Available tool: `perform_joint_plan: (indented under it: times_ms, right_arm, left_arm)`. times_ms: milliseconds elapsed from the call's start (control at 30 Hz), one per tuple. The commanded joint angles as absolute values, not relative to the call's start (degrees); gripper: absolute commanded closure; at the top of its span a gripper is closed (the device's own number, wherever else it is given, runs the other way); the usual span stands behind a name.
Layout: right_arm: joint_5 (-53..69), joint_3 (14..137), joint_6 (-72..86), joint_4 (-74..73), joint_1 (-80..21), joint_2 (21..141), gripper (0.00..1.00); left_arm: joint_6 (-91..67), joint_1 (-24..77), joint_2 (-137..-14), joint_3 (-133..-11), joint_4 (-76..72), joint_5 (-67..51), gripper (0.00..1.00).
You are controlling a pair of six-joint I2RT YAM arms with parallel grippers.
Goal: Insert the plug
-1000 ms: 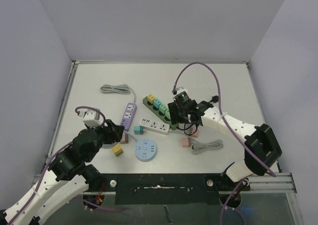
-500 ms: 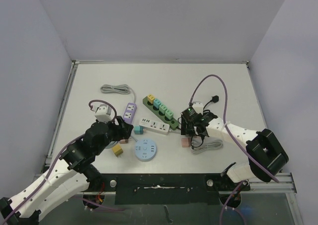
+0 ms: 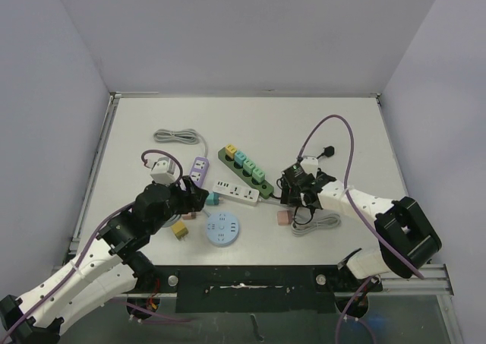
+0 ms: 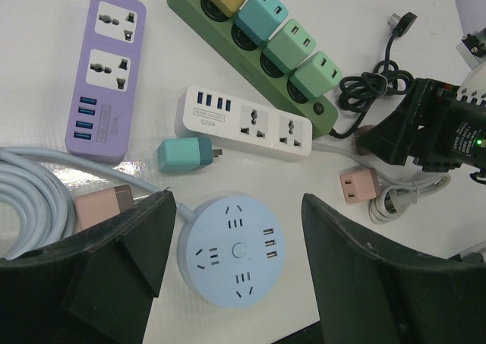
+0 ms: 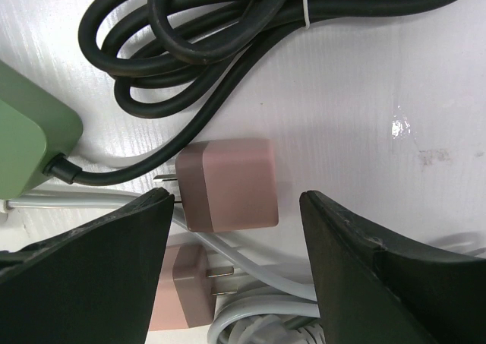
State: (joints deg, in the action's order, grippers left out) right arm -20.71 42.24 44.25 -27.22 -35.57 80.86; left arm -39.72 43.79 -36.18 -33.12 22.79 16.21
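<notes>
Right wrist view: right fingers spread, straddling the pink plug, likely light, rigid and slick; best pinched across its body, clear of the prongs.

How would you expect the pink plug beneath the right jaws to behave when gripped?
The pink plug looks a small rigid block, so probably light and stiff. Its smooth shell might slip. Lying on a flat side, it should slide rather than roll if nudged.
</notes>
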Motion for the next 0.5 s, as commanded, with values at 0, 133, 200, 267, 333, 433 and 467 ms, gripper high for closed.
perform_joint_plan:
  times_ms: [0, 133, 200, 267, 333, 433, 467]
  right_arm:
    - [-23.0, 42.0, 44.6, -25.5, -34.7, 78.9, 0.31]
    - [-21.4, 40.9, 44.3, -24.3, -33.7, 78.7, 0.33]
    - [-19.6, 40.2, 44.2, -22.9, -33.2, 78.8, 0.37]
    - [-17.7, 39.6, 44.4, -21.9, -32.7, 79.1, 0.43]
    - [-16.8, 39.1, 44.9, -20.9, -32.4, 79.3, 0.5]
    - [-15.9, 38.3, 45.1, -19.1, -32.4, 78.0, 0.57]
    - [-15.7, 38.1, 44.7, -18.3, -32.4, 77.2, 0.59]
  left_arm:
    - [-40.0, 43.8, -36.1, -33.2, 18.5, 15.4, 0.34]
    - [-40.2, 43.8, -36.3, -32.9, 18.1, 15.4, 0.34]
    - [-40.2, 43.8, -36.3, -32.8, 17.9, 15.2, 0.34]
    - [-40.2, 43.8, -36.4, -32.6, 17.8, 15.2, 0.34]
    - [-40.2, 43.8, -36.4, -32.3, 17.6, 15.2, 0.34]
    - [-40.7, 43.8, -36.6, -31.7, 16.8, 14.5, 0.34]
    - [-41.0, 43.8, -36.7, -31.3, 16.2, 13.9, 0.34]
